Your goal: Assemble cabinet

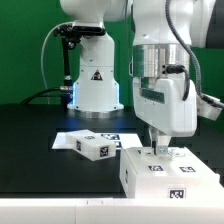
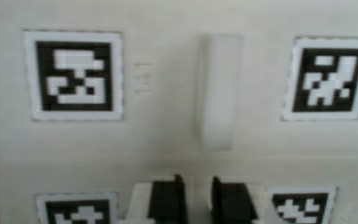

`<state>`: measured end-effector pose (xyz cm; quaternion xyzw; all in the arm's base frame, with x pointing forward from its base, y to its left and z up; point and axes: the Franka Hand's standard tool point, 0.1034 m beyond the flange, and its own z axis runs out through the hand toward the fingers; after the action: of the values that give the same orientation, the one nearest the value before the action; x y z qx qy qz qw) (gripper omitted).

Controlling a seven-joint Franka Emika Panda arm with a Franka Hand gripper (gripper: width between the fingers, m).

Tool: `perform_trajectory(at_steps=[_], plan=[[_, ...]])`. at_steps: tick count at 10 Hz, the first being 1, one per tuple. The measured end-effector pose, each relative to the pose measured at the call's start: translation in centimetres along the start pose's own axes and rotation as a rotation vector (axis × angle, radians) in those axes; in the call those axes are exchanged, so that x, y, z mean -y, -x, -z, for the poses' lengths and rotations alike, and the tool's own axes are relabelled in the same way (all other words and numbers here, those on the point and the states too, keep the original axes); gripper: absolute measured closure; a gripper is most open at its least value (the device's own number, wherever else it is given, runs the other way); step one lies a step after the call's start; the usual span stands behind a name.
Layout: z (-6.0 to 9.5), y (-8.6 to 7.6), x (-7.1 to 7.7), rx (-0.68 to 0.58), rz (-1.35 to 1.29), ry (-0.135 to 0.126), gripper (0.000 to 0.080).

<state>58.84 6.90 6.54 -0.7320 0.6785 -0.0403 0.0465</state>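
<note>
Four black-and-white square tags (image 2: 76, 78) dot the white cabinet (image 2: 176, 160).

smooth matt white plastic cabinet (image 1: 165, 176); glossy white robot base (image 1: 95, 88).

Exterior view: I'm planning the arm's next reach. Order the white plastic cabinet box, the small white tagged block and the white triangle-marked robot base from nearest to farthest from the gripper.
1. white plastic cabinet box: right under the gripper.
2. small white tagged block: to the exterior view's left.
3. white triangle-marked robot base: behind, farthest back.
</note>
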Motion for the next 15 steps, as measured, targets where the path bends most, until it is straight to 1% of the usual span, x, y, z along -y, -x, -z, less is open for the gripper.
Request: perform_trajectory(at_steps=[2, 4, 8, 9, 10, 11, 12, 13, 14, 15], plan=[[-0.1, 0.0, 0.0, -0.001, 0.001, 0.002, 0.0737], [-0.1, -0.1, 0.1, 0.002, 0.008, 0.017, 0.0736], [-0.1, -0.1, 0.1, 0.001, 0.007, 0.017, 0.0735], [-0.1, -0.1, 0.1, 0.001, 0.007, 0.017, 0.0665], [0.0, -0.1, 0.1, 0.006, 0.009, 0.022, 0.0665], [0.9, 0.2, 0.2, 0.027, 0.006, 0.035, 0.0483], [1.8, 0.5, 0.2, 0.039, -0.015, 0.029, 0.0483], [2.2, 0.8, -0.8, 0.047, -0.017, 0.029, 0.0270], [2.5, 1.0, -2.2, 0.049, -0.021, 0.024, 0.0130], [2.5, 1.2, -2.9, 0.053, -0.022, 0.034, 0.0040]])
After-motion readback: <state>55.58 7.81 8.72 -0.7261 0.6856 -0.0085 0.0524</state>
